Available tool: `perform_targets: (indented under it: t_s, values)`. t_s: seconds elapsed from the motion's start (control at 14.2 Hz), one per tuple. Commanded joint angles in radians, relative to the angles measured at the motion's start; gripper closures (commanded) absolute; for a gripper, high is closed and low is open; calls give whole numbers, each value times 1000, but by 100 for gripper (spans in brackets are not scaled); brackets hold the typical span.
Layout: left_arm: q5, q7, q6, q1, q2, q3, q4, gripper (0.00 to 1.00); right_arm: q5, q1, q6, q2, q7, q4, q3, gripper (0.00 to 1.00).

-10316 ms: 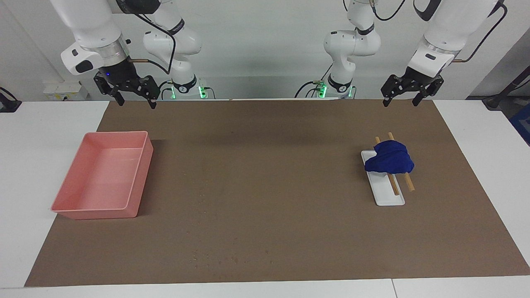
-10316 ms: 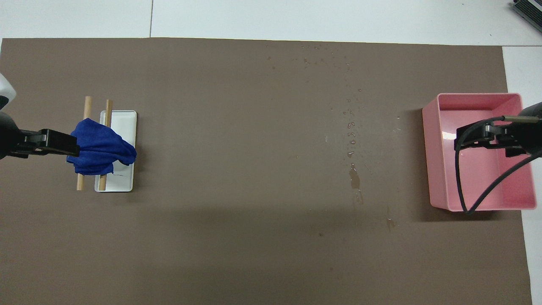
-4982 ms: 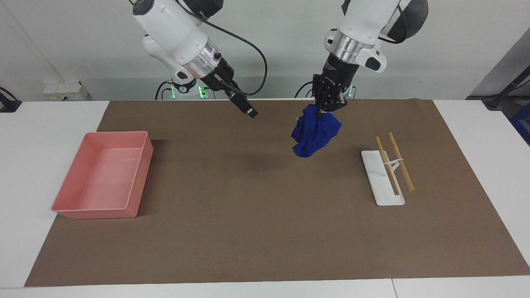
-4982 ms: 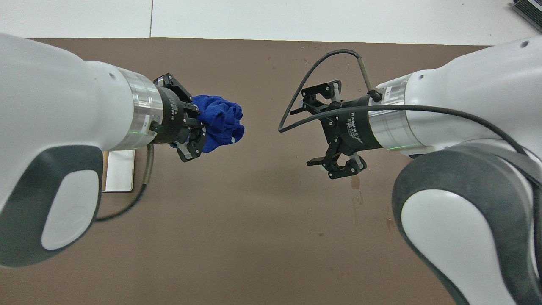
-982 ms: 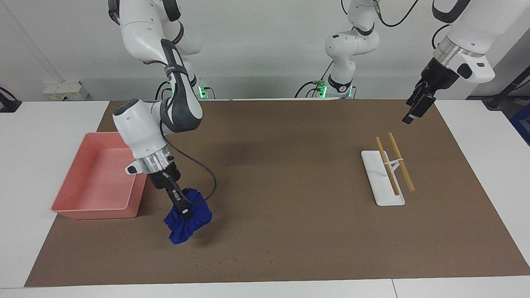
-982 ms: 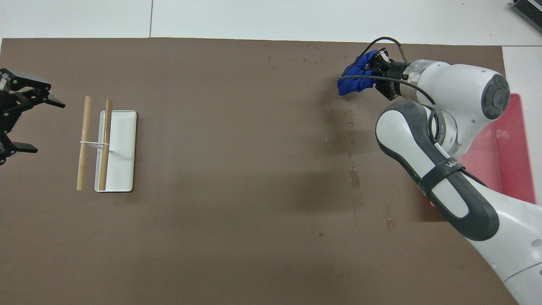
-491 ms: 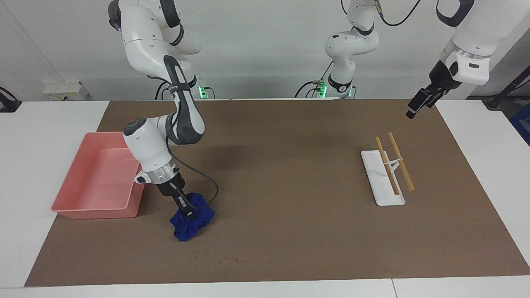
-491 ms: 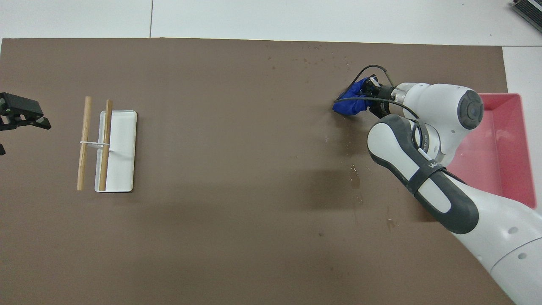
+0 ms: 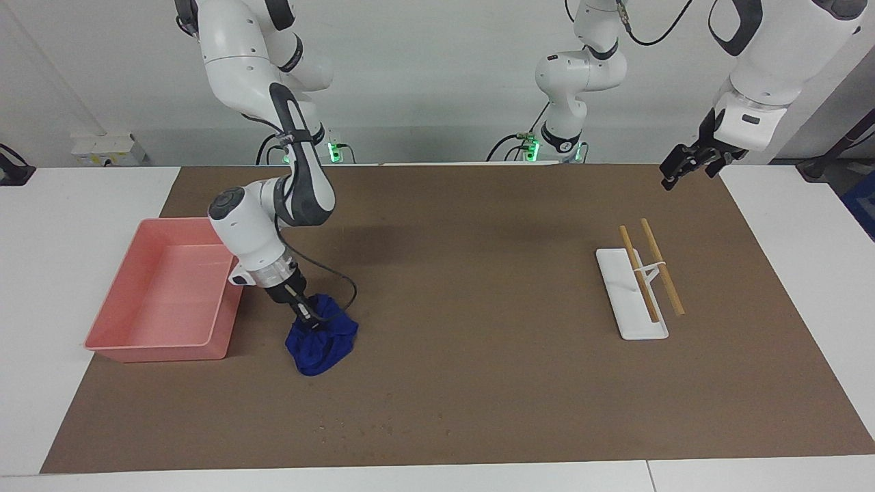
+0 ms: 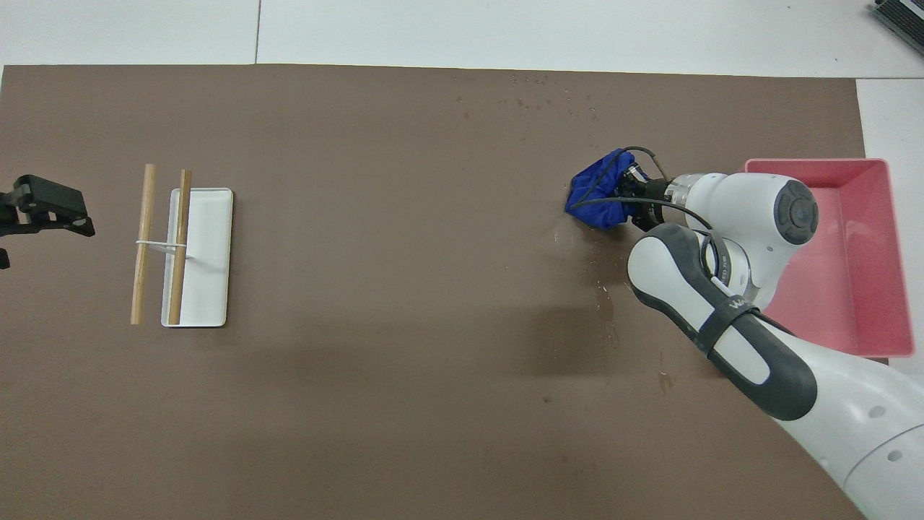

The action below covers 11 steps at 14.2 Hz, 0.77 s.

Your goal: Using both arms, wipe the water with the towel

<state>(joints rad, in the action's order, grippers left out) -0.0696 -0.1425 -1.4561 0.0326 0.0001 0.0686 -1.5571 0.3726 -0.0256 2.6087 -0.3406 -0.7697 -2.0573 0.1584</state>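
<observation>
In the facing view, the towel point(image 9: 321, 343) is pressed onto the mat point(image 9: 478, 383) beside the tray point(image 9: 164, 294), clamped by the right gripper point(image 9: 309, 322). The left gripper point(image 9: 689, 164) is raised over the mat's edge; its finger state cannot be told.

In the overhead view, the right gripper point(image 10: 626, 196) is largely hidden by towel point(image 10: 598, 196) and cable; the left gripper point(image 10: 43, 217) is cut off.

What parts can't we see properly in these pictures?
- Right tool: its tips are buried in the towel in both views.
- Mat under the towel: covered, so wet or dry is unknowable.
- Left tool: cut off by the overhead view's edge; open or shut unclear.
- Pink tray: partly hidden overhead by the right arm.
</observation>
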Motion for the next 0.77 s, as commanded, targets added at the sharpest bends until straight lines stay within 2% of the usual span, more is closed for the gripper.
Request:
perform_targets:
  t_s: [0.0,0.14,0.42,0.49,0.7]
  values:
    - [-30,75,36,-22,1,-19,17,0,6,-20,-64,95,53,-147,12,100]
    - [-30,77,20,-22,-6,-19,-3,0,6,-23,-108,150,63,-216,13,100]
    - [2,51,-6,-49,-14,-56,-21,0,0,-46,-324,251,76,-293,12,100]
    - [52,-7,-18,-54,-14,-81,-26,0,-6,-54,-360,279,79,-316,10,100]
    - [65,-26,-46,-79,-14,-98,-31,0,-8,-80,-421,371,144,-429,10,100]
